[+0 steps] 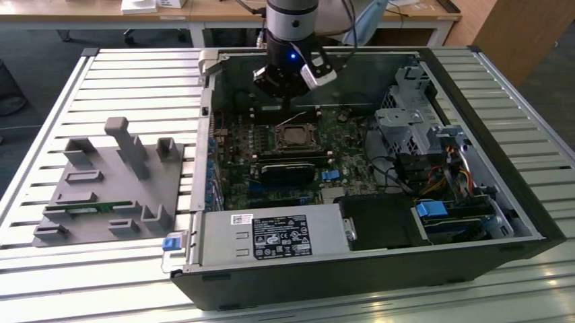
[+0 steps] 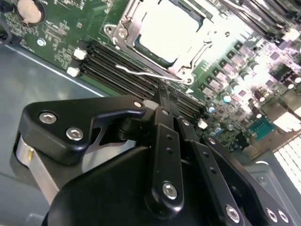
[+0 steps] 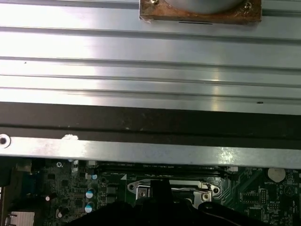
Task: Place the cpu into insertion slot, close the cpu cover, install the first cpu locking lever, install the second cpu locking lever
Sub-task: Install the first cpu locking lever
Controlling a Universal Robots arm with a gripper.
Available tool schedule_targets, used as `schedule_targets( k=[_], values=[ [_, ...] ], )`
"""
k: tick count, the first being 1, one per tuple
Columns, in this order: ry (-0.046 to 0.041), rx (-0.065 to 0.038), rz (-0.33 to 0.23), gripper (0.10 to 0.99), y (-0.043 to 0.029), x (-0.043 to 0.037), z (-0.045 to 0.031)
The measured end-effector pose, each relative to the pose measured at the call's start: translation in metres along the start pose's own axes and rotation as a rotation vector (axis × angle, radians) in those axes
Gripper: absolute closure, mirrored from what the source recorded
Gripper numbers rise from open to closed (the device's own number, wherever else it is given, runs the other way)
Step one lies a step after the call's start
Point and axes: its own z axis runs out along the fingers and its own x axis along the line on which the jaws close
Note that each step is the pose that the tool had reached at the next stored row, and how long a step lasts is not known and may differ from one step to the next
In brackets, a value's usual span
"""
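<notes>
The black two-fingered tool (image 2: 167, 96) hangs low inside the open computer case, its fingers drawn together with nothing visibly between them, and its tips sit just beside a thin bent silvery wire locking lever (image 2: 141, 73) at the edge of the socket. In the second wrist view the small square cpu with its pale metal top (image 2: 164, 33) already lies in the socket, and the thin silvery cpu cover frame (image 2: 123, 21) appears to lie down around it, the chip showing through its square window. So placing the chip looks done and the cover looks closed. The wire lever beside the tool seems to stand slightly off the frame, so I judge at least one lever is unfinished; whether the other is latched I cannot tell.

Room is tight. Dark memory slots (image 2: 117, 63) run right alongside the lever, and small upright capacitors (image 2: 225, 96) crowd the left side of the socket as the exterior view shows it. In the exterior view the socket (image 1: 294, 136) sits close to the case's far wall (image 1: 359, 64), with the grey drive cage (image 1: 409, 124) towards the exterior view's right. Outside the case, the ribbed metal counter (image 1: 108, 81) carries a grey moulded parts fixture (image 1: 117, 185).
</notes>
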Motion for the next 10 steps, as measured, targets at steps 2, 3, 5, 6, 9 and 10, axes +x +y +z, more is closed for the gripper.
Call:
schedule_targets(
  k=[2, 3, 5, 6, 9, 10],
  values=[
    [0.0000, 0.000, 0.000, 0.980, -0.0001, -0.0024, 0.0009],
    [-0.0002, 0.000, 0.000, 0.980, -0.0001, -0.0028, 0.0014],
    [-0.0001, 0.000, 0.000, 0.980, -0.0002, -0.0029, 0.0021],
    [-0.0001, 0.000, 0.000, 0.980, -0.0002, -0.0030, 0.0024],
    [0.0000, 0.000, 0.000, 0.980, -0.0003, -0.0033, 0.0033],
    [0.0000, 0.000, 0.000, 0.980, -0.0003, -0.0033, 0.0036]
  ],
)
